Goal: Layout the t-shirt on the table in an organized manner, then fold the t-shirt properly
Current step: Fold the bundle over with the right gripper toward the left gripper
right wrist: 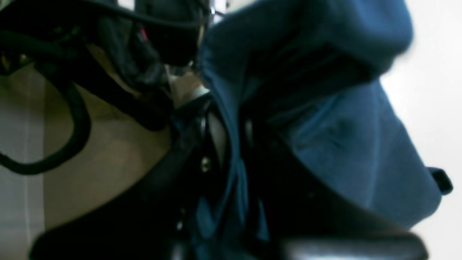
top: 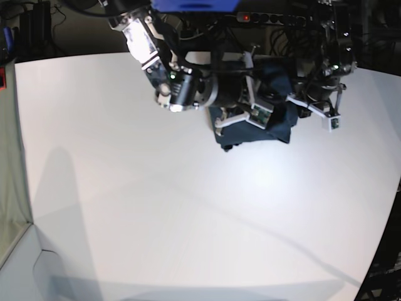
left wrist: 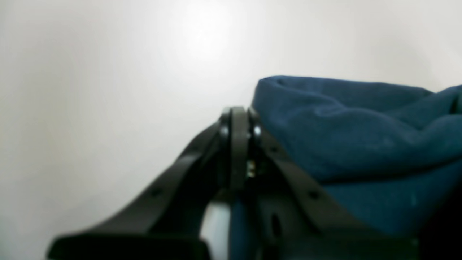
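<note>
Gripping the t-shirt [right wrist: 346, 144], the right jaws hold cloth; left jaws pressed together on the shirt's edge.

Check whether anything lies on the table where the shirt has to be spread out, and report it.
Nothing visible does. The t-shirt hangs bunched at the far side, gripped by the right gripper and with the left gripper at its edge. The table in front of it shows only bare white surface and shadows.

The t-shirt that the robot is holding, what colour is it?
Dark navy blue: the bunched cloth t-shirt shows plain, with no pattern visible. The left wrist view shows it best.
</note>
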You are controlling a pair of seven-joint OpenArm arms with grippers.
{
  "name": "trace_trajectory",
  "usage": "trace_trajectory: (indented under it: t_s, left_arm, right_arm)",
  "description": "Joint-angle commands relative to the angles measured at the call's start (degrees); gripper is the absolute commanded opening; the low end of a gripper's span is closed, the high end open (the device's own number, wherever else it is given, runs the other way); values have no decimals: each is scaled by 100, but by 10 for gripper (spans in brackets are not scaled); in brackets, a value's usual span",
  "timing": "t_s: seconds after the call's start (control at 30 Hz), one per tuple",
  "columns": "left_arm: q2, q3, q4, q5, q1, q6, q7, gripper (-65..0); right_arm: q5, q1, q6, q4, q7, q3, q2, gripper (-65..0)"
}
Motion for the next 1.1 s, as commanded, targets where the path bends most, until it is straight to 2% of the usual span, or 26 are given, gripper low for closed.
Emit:
trace_trajectory:
  t_s: [0.0, 0.07, 0.17, 0.33, 0.8, 0.87, 1.07]
  left_arm:
    - [-4, 13, 11, 98, 173, 66, 746, -649]
    - [31, -163, 266, 98, 200, 40, 764, -649]
    - [40, -479, 662, 98, 270, 31, 1089, -649]
    - [40, -1007, 811, 134, 270, 31, 1335, -649]
    - [-30, -1095, 688, 151, 481, 22, 1371, -649]
    - [-57, -1095, 706, 151, 508, 22, 1371, -649]
    - [-145, -1095, 706, 134, 578, 22, 1371, -649]
  right_arm:
    - [123, 86, 36, 76, 187, 14, -56, -650]
    - [123, 86, 36, 76, 222, 14, 5, -650]
    - [115, 113, 36, 58, 231, 23, 49, -650]
    - [123, 253, 36, 6, 231, 23, 128, -650]
    - [115, 324, 36, -29, 204, -13, -21, -650]
    - [115, 324, 36, -29, 187, -100, -21, -602]
    - [141, 306, 36, 23, 178, -452, -12, -333]
